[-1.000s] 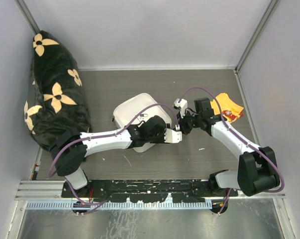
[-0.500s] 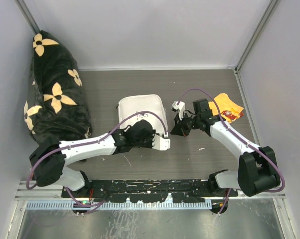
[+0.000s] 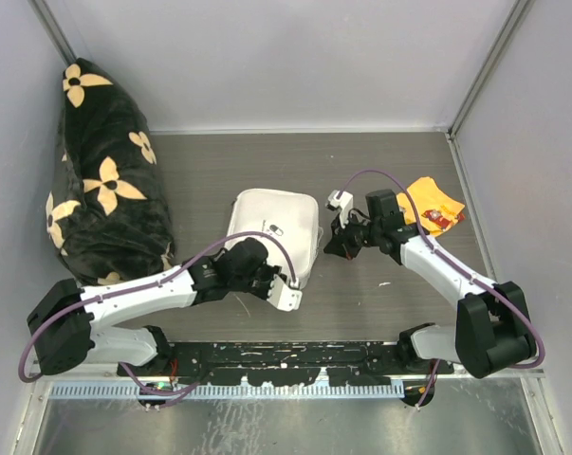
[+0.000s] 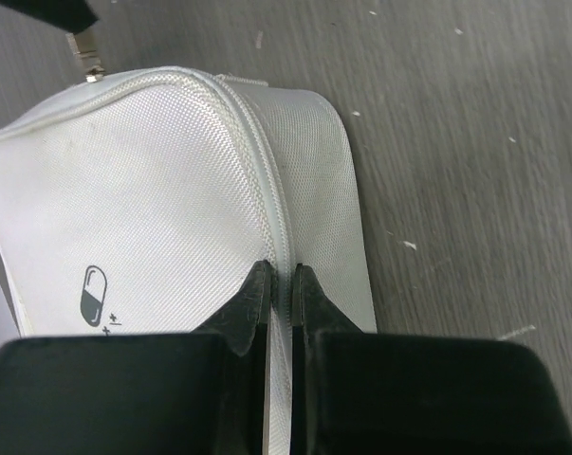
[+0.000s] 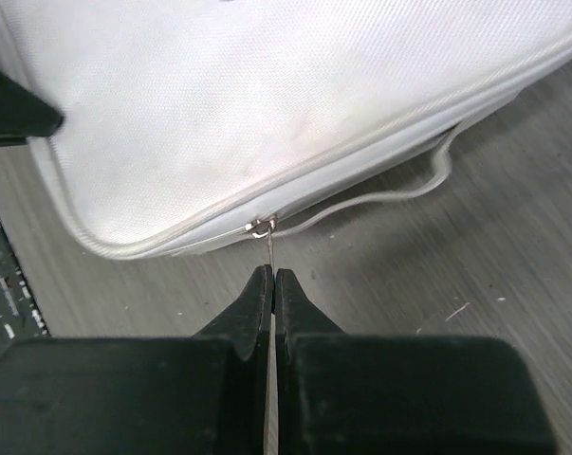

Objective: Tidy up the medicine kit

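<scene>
Right end effector [image 5: 273, 275] clenched on the zipper pull [image 5: 267, 245]; left end effector [image 4: 282, 270] closed over the seam of the medicine kit [image 3: 267, 223]. I judge the kit shut, with the orange-yellow packet [image 3: 435, 207] left outside it.

Tabletop and its load.
Dark wood-grain table [image 3: 380, 161]: white medicine kit [image 3: 267, 210] lying flat near centre; black cushion [image 3: 105, 180] with cream flowers at 9 to 10 o'clock, against the wall; crumpled orange-yellow packet [image 3: 435, 204] toward 3 o'clock.

White-shelled, black-jointed left arm [image 3: 143, 292] and right arm [image 3: 439, 267] trail looping purple cables [image 3: 361, 172] to black left pincer [image 4: 278, 270] and right pincer [image 5: 272, 273].
</scene>
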Controlling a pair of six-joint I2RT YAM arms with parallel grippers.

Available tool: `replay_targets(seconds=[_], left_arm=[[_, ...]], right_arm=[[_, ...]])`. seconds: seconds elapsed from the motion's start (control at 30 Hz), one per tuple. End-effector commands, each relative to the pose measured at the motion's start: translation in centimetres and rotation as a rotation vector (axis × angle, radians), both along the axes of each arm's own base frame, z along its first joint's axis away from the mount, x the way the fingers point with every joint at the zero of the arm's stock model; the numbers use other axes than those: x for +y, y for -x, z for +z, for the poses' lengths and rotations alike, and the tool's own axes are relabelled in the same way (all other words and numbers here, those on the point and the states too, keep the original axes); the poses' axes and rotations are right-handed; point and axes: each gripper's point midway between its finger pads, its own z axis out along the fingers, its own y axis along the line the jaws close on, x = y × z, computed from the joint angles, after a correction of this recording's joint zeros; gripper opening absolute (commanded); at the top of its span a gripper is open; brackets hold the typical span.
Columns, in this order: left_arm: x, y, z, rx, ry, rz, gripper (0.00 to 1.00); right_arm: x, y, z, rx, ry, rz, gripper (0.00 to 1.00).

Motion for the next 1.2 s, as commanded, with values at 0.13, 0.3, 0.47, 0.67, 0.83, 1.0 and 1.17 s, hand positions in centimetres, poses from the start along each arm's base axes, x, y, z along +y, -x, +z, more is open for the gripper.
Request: replay_targets(seconds=[0.13,0.3,0.47,0.67,0.83,1.0,1.17], left_arm=[[5.0,4.9,-3.7,0.106,-0.230,-0.230,0.00],[5.4,3.5,-3.0,0.080,-0.227,-0.173,0.03],[3.8,1.4,-0.8,0.107,-0.087,-0.025,0.42],[-0.5,1.0,2.1,0.302,0.106,0.150,0.74],[-4.2,-0.5,5.2,0.362,0.284,0.284,0.78],[-7.1,-1.9,5.3,0.356,0.318,0.411,0.83],[-9.6,-3.0,4.8,0.383,0.351,0.502,0.85]], right_arm=[[-3.0,-8.6,2.6,-0.293,0.116,-0.257,0.01],[-3.0,-8.2,2.5,-0.284,0.108,-0.253,0.01],[-2.0,-6.5,2.2,-0.231,0.058,-0.205,0.01],[-1.2,-6.0,1.7,-0.185,0.027,-0.172,0.01],[-0.8,-5.8,1.5,-0.160,0.014,-0.152,0.01],[-1.0,-5.7,1.9,-0.164,0.006,-0.149,0.01],[-1.4,-5.8,2.3,-0.169,-0.005,-0.156,0.01]])
